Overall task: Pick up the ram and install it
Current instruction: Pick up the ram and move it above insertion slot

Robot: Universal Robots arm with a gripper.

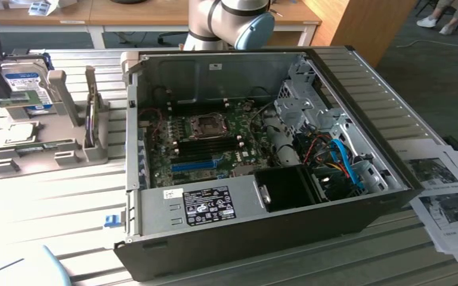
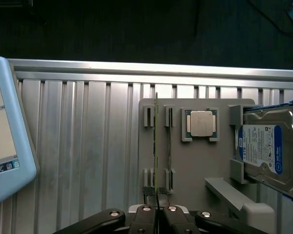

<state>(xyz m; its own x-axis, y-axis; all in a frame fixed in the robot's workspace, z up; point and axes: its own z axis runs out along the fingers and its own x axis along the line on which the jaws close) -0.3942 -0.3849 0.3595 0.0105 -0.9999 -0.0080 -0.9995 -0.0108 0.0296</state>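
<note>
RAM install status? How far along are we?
Done: fingers are closed on the ram, seen edge-on over the grey parts tray. In hand: the pick itself; whether it is lifted clear of the tray is unclear. Left: install; the open PC case sits apart, and its motherboard's black memory slots look empty.

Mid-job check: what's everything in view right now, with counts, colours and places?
ram: one, green, edge-on, clamped in claw
second stick: one, dark, in holder slots
processor: one, silver, in holder recess
hard drive: one, silver, blue-white label, on holder
holder: one, grey, on ribbed table
computer case: one, black, open, beside holder
papers: several, white, exterior view's right
tablet: one, light blue, on table
claw: one, black, shut on ram
arm: one, grey-blue, behind case
</note>
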